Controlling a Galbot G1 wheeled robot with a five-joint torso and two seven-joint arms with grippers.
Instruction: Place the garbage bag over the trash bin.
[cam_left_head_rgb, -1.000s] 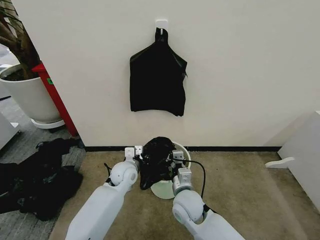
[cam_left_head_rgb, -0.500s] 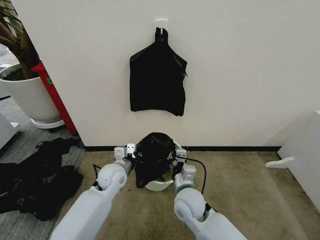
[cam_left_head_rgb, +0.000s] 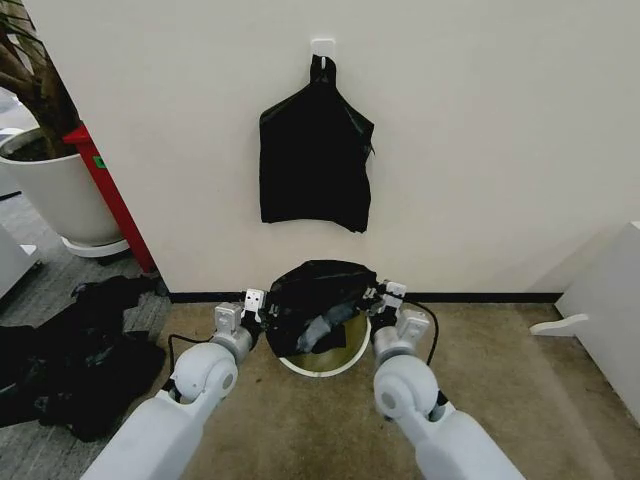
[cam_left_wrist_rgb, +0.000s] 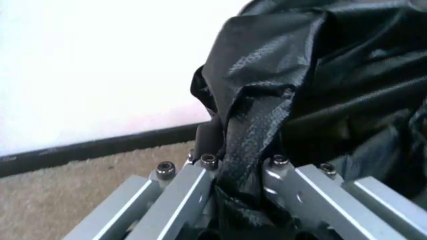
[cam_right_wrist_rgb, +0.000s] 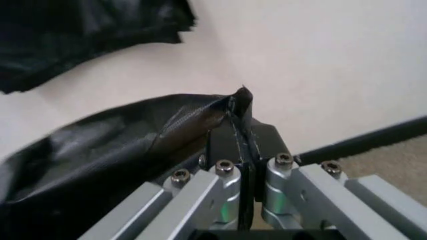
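Presently the garbage bag (cam_left_head_rgb: 318, 302) is stretched sideways above the trash bin (cam_left_head_rgb: 318, 360), its long axis running from one gripper to the other, roughly parallel to the wall (cam_left_head_rgb: 480, 150) just behind it. The left gripper (cam_left_head_rgb: 252, 306) is clamped tight on the bag's left edge (film bunched between the closed fingers (cam_left_wrist_rgb: 190, 187)), and the right gripper (cam_left_head_rgb: 385, 296) pinches the opposite edge with its fingers (cam_right_wrist_rgb: 230, 142) fully closed. The bin stands upright on the carpet (cam_left_head_rgb: 500, 380) directly beneath the bag, mouth up, its front rim showing below the plastic.

Trash bin (cam_left_head_rgb: 318, 362) on beige carpet (cam_left_head_rgb: 500, 380).
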